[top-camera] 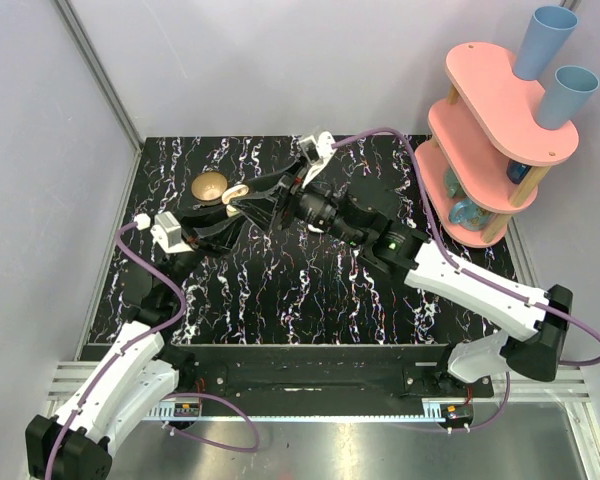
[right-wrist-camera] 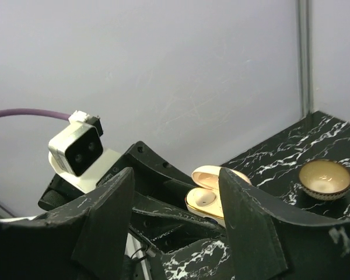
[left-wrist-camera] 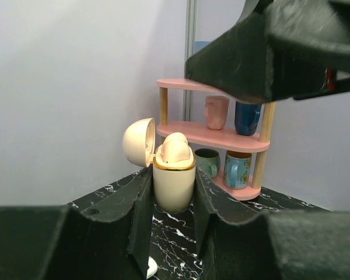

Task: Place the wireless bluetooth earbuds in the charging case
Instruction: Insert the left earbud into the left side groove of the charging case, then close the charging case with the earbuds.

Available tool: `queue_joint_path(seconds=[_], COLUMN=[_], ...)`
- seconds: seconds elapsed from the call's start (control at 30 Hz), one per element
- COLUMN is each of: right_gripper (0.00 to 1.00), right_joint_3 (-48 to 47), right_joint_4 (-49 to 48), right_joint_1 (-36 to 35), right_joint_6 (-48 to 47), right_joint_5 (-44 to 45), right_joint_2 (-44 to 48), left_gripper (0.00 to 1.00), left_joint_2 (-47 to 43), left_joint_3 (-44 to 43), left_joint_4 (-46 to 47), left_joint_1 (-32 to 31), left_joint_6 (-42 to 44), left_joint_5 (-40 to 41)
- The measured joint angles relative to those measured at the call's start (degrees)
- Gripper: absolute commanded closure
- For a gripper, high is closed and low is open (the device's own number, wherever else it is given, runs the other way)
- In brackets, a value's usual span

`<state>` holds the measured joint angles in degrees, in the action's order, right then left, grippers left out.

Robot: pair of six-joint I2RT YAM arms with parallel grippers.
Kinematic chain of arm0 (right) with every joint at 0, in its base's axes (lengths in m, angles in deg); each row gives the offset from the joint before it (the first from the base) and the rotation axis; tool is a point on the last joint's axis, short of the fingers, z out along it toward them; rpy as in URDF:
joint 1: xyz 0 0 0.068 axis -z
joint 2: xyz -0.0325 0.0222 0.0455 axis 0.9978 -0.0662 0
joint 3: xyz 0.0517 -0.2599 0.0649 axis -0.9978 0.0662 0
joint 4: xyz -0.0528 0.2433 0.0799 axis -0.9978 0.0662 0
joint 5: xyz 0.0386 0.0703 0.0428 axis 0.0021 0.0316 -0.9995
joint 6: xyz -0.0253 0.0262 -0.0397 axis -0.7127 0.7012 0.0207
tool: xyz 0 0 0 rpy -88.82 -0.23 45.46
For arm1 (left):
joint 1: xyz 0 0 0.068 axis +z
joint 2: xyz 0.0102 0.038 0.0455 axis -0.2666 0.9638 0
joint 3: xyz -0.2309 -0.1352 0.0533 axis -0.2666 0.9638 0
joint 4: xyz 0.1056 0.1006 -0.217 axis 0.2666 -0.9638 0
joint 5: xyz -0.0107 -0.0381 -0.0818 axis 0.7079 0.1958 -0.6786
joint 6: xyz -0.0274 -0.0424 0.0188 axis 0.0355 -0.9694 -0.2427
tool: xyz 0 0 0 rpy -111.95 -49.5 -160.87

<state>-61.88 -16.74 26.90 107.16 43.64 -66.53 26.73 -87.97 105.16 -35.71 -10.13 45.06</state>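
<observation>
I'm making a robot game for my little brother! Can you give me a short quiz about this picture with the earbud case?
1. True or false: the charging case has its lid shut.
2. Which hand grips the case? A) left B) right C) neither
3. What colour is the shelf holding the mugs?

Key: 1. False, the lid is open. 2. A, the left hand. 3. Pink.
</observation>
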Motion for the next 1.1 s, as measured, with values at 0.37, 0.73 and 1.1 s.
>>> queue_joint_path(seconds=[0.37,0.73,1.1], right_gripper=[0.11,0.00,0.00], right_joint_3=[1.01,-3.02,-4.83], right_joint_4=[1.14,14.36,22.10], right_joint_1=[0.07,4.83,12.20], right_joint_6=[-3.54,0.42,9.05], right_joint_5=[13.27,18.49,13.46], right_joint_2=[5.22,2.91,1.73], left_gripper=[1.00,1.00,1.00], left_joint_2=[-0.57,0.07,0.70], left_joint_3=[0.00,-0.59,-2.05], left_joint_4=[-4.46,-7.93,-12.26], left_joint_1=[0.00,-0.15,-0.76], left_joint_6=[1.03,1.05,2.75], left_joint_5=[-0.07,-4.46,-11.82])
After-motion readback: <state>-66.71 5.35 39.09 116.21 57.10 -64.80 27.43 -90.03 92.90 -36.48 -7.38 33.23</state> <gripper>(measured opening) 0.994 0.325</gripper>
